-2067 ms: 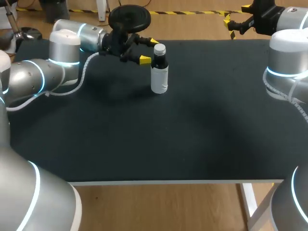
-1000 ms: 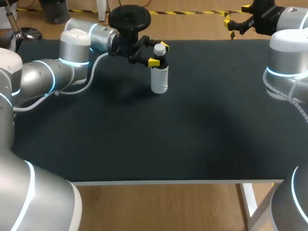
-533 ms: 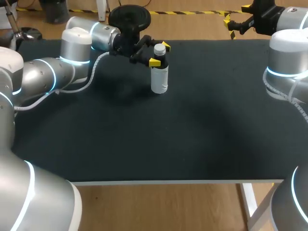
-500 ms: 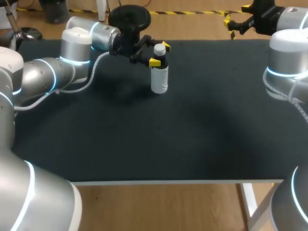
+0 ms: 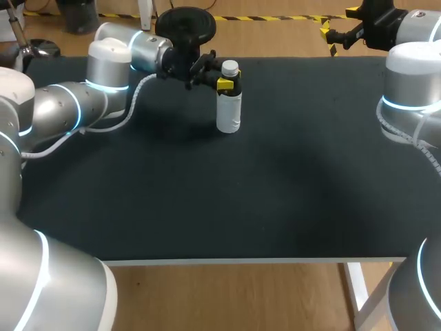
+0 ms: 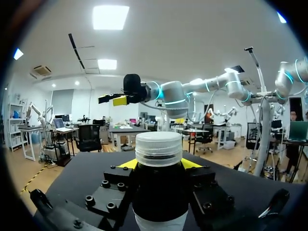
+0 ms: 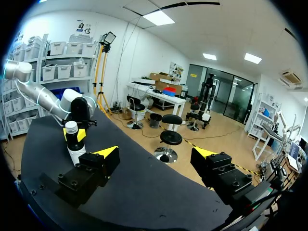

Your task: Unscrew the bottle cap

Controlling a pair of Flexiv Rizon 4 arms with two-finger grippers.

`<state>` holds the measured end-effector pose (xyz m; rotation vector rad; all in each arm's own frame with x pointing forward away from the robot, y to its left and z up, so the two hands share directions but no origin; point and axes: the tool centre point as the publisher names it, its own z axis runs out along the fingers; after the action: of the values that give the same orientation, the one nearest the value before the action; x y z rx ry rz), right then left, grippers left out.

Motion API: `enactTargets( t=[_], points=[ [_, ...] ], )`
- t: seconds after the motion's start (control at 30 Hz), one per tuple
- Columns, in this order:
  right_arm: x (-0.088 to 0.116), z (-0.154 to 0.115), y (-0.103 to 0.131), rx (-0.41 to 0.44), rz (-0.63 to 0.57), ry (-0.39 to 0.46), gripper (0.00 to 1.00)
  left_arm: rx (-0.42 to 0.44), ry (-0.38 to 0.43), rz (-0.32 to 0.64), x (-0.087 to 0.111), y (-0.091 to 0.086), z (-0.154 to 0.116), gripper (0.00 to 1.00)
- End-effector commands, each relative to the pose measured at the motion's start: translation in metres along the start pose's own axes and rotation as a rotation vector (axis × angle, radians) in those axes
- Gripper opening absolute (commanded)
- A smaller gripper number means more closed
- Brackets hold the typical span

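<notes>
So here's where it's at: the bottle (image 5: 229, 110) stands upright on the tabletop (image 5: 207, 193), close to the far edge and a bit left of the middle. The left pincer (image 5: 229, 81) comes in from the side and pinches it around the dark neck, just under the white cap (image 5: 229, 67). In the left wrist view the neck fills the gap between the two fingers, with a yellow tip peeking out on each side, so I'd call that a proper clamp and not just a hover. The cap itself sticks up free above the fingers.

The right pincer (image 5: 337, 33) is way off by the far right corner, spread wide and holding nothing. From its own view the bottle is off to its left.

My read is that this is the "brace the bottle" step, and the unscrewing hasn't started. Next up, the right arm probably has to travel across, line up over the cap, close on it alone and twist while the left one holds firm. The tricky bit is clearance, since the left fingers sit right below the cap.
</notes>
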<state>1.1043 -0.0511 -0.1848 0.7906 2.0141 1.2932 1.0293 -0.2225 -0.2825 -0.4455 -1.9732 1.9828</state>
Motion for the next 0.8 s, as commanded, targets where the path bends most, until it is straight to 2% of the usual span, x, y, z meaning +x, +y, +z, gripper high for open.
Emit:
enactTargets(
  t=[0.03, 0.13, 0.3, 0.33, 0.8],
  points=[
    [0.0, 0.0, 0.0, 0.0, 0.0, -0.001, 1.0, 0.002, 0.042, 0.021, -0.004, -0.002, -0.007, 0.0],
    [0.0, 0.0, 0.0, 0.0, 0.0, -0.001, 1.0, 0.016, -0.033, 0.052, -0.003, -0.005, -0.015, 0.0],
    [0.0, 0.0, 0.0, 0.0, 0.0, -0.001, 1.0, 0.066, -0.106, 0.076, -0.004, -0.008, -0.027, 0.0],
    [0.0, 0.0, 0.0, 0.0, 0.0, -0.001, 1.0, 0.053, -0.132, 0.085, -0.004, -0.008, -0.03, 0.0],
    [0.0, 0.0, 0.0, 0.0, 0.0, -0.001, 1.0, 0.003, -0.182, 0.076, -0.009, -0.008, -0.038, 0.0]
  ],
)
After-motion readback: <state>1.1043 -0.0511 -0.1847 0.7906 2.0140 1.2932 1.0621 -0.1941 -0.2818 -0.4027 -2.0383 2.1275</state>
